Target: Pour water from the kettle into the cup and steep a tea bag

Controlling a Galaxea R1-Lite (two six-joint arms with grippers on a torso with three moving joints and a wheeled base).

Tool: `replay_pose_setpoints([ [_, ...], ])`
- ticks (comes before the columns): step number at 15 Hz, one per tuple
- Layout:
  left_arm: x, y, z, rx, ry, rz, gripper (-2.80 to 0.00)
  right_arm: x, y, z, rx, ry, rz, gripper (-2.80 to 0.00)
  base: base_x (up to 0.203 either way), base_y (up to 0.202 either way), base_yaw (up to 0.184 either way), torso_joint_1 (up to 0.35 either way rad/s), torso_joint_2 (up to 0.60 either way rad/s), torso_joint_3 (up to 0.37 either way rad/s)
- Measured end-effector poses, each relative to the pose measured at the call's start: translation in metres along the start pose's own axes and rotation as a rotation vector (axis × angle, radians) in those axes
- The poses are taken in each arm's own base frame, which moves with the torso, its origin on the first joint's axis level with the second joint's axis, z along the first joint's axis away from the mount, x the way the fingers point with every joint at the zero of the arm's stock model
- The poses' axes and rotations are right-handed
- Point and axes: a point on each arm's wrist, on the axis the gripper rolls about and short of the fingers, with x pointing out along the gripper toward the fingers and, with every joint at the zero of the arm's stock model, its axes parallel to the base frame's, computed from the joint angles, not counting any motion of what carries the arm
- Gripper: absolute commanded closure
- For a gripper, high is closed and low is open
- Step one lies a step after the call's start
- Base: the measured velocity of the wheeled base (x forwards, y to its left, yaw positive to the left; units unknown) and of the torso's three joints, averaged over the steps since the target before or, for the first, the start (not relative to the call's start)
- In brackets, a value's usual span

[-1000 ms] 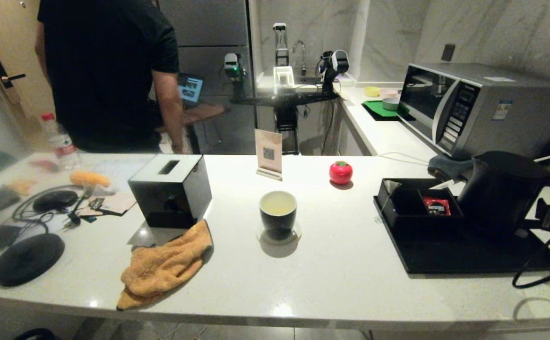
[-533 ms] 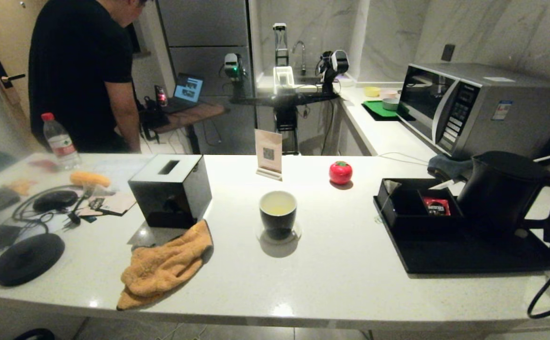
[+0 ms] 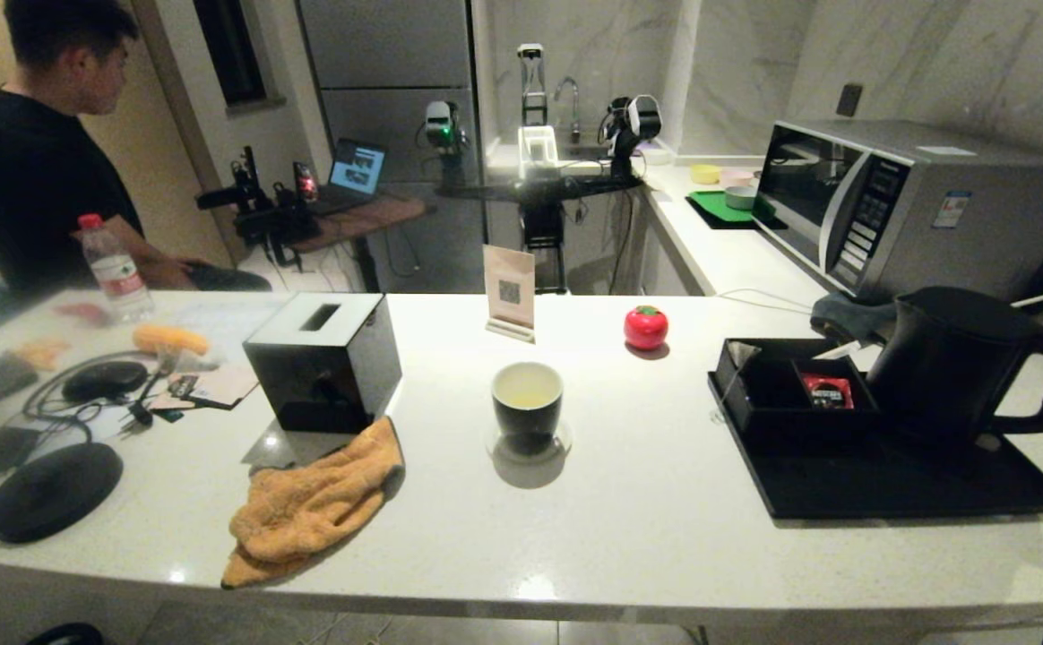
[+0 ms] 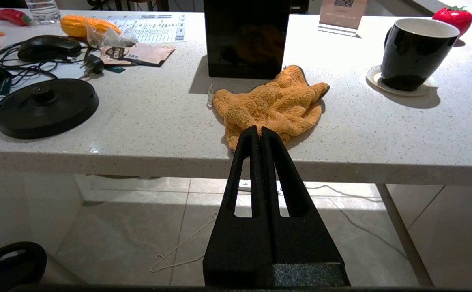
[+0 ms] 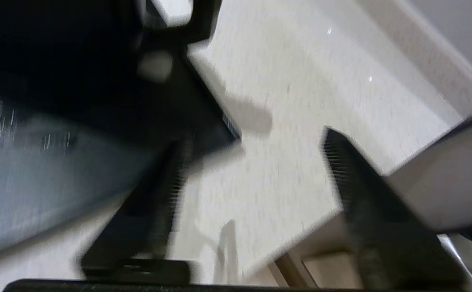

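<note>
Matt black kettle (image 3: 952, 363), fluffy orange cloth (image 3: 315, 502).

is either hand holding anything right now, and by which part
Nothing is held. The left hand is shut on nothing below the counter edge; the right hand is open and empty, clear of the kettle.

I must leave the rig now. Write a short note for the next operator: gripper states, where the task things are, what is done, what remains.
Left gripper: shut, empty, parked below the counter edge in front of the orange cloth.
Right gripper: jaws apart, empty, at the counter's right end, clear of the kettle.
Kettle: upright on the black tray, handle free.
Cup: on its coaster mid-counter, holding pale yellowish water.
Tea bag: none seen in the cup; a small pale bag seems to sit in the tray's box by the red sachet, not certain.
Done: water poured, kettle set down, tea steeping.
Left: park the right arm.
</note>
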Motion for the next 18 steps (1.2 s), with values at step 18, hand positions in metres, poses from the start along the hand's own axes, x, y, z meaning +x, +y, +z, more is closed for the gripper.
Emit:
replay_pose_setpoints([
  [18, 0.0, 0.0, 0.0, 0.0, 0.0, 0.0, 0.0, -0.088, 0.013, -0.004, -0.211, 0.002, 0.381, 0.0, 0.0, 0.0, 0.0, 0.0, 0.0, 0.0],
])
